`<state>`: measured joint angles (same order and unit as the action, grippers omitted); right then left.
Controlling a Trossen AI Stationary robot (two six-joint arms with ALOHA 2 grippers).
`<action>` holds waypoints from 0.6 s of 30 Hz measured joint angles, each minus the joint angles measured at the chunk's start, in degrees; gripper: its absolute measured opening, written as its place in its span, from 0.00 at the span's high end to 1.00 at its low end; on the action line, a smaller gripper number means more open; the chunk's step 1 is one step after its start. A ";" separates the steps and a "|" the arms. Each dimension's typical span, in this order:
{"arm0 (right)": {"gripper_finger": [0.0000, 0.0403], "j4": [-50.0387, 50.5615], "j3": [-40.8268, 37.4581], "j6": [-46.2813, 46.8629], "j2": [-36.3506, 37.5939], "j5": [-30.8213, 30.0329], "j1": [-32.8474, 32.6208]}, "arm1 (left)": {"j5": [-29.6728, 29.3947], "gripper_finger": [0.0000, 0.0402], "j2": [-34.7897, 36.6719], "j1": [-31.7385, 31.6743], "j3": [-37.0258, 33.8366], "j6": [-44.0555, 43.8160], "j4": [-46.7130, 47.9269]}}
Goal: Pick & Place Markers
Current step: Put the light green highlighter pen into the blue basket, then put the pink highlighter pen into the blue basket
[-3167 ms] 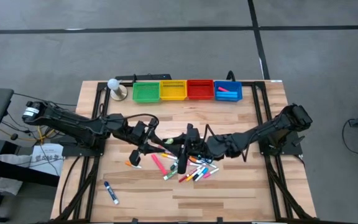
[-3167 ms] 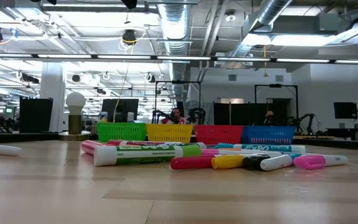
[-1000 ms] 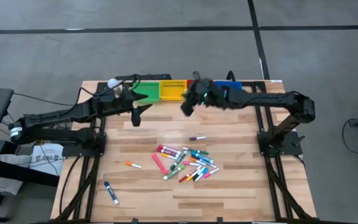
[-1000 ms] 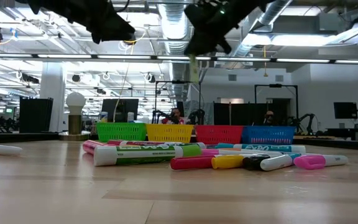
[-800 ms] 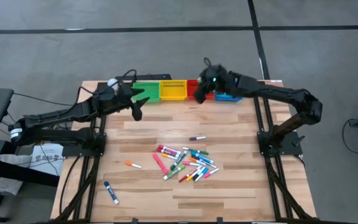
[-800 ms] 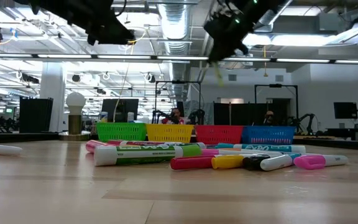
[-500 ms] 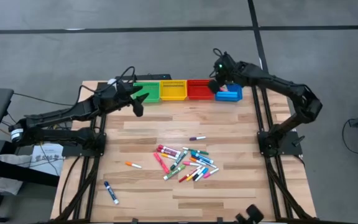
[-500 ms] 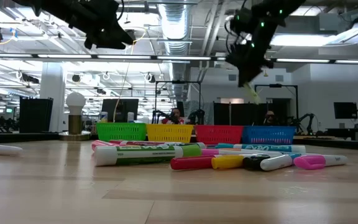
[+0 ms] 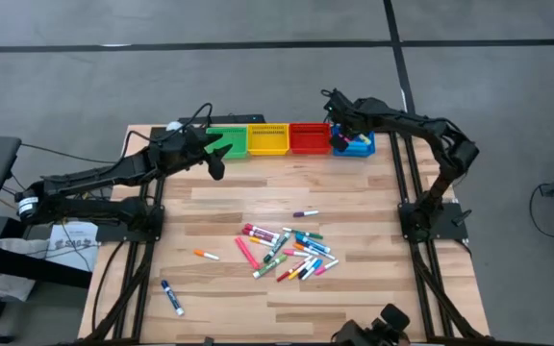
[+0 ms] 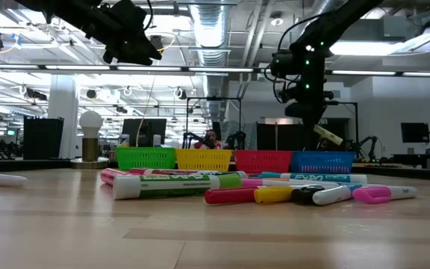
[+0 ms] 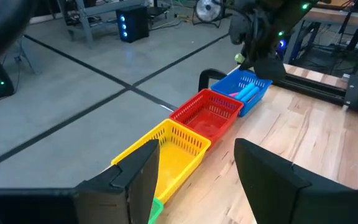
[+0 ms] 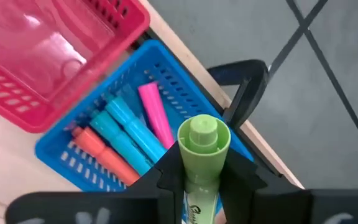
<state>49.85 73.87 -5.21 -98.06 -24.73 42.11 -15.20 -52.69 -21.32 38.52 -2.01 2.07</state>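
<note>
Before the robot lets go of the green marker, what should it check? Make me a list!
1. Right gripper holds the light green capped marker firmly: ok, fingers clamp it.
2. Gripper is above the blue plastic mesh bin: ok in the high and right wrist views.
3. Colour matches the bin: not ok; it holds two blue markers, a pink marker and an orange marker, no green.
4. Room left in the bin: ok, bare floor shows.
5. Left gripper is out of the way: ok, open near the green plastic mesh bin.
6. Marker hangs low enough to drop gently: cannot tell.
</note>
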 joint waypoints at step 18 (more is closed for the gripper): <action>0.55 2.13 0.00 2.05 0.09 -0.77 0.27 | 0.06 0.48 0.02 0.00 -0.02 -2.88 0.02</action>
<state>51.99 73.87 -3.16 -97.97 -25.50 42.38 -15.14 -52.66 -21.32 38.50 -4.88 2.09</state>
